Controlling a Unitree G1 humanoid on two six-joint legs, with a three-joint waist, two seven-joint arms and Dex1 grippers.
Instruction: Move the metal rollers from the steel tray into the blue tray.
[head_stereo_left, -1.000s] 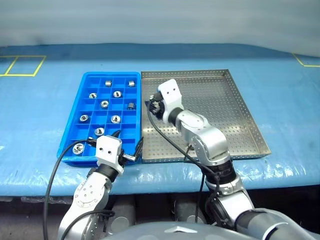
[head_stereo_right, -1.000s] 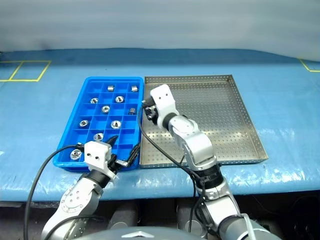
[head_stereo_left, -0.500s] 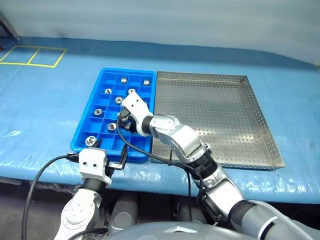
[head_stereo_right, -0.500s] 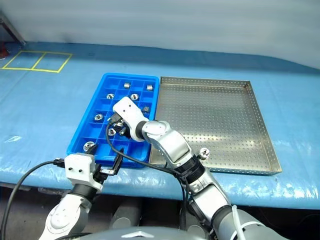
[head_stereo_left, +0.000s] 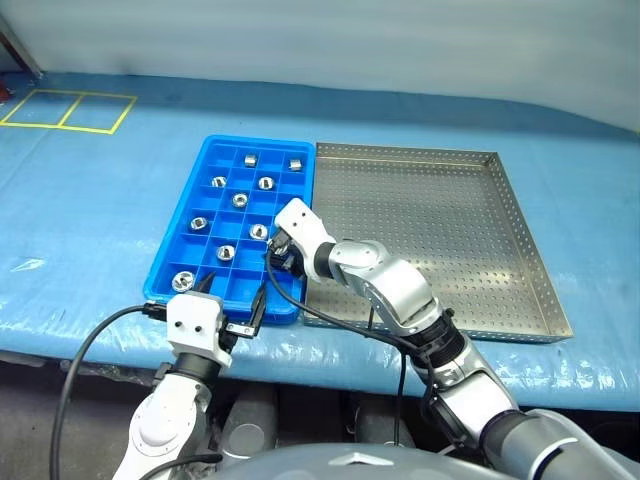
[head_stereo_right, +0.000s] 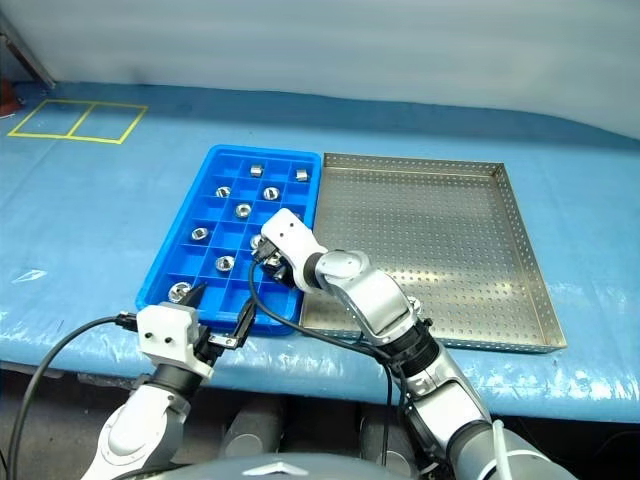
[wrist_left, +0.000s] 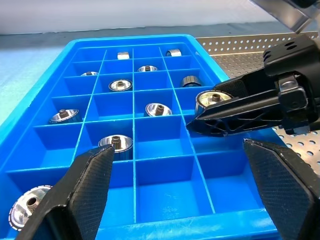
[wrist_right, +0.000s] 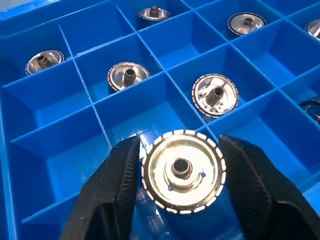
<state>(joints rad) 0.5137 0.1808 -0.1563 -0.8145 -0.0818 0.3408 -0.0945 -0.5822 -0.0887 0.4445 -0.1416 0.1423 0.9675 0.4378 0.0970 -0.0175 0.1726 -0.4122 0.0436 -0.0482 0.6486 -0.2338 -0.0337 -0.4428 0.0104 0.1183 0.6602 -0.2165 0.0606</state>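
Rollers lie one to a pocket in the blue tray (head_stereo_left: 165, 262), which sits on a blue-covered table (head_stereo_left: 90, 210) with its right side touching the steel tray (head_stereo_left: 520, 240). One roller (wrist_right: 183, 171) sits between the two fingers of the right claw (wrist_right: 183, 175), which stand close at either side of it; whether they press it I cannot tell. It hangs over a pocket near the blue tray's right edge, toward the near end. The left claw (wrist_left: 190, 185) hovers at the tray's near edge, its fingers spread wide and holding nothing. Yellow tape lines (head_stereo_left: 65, 110) mark the table's far left corner. The right arm covers the near left part of the steel tray.
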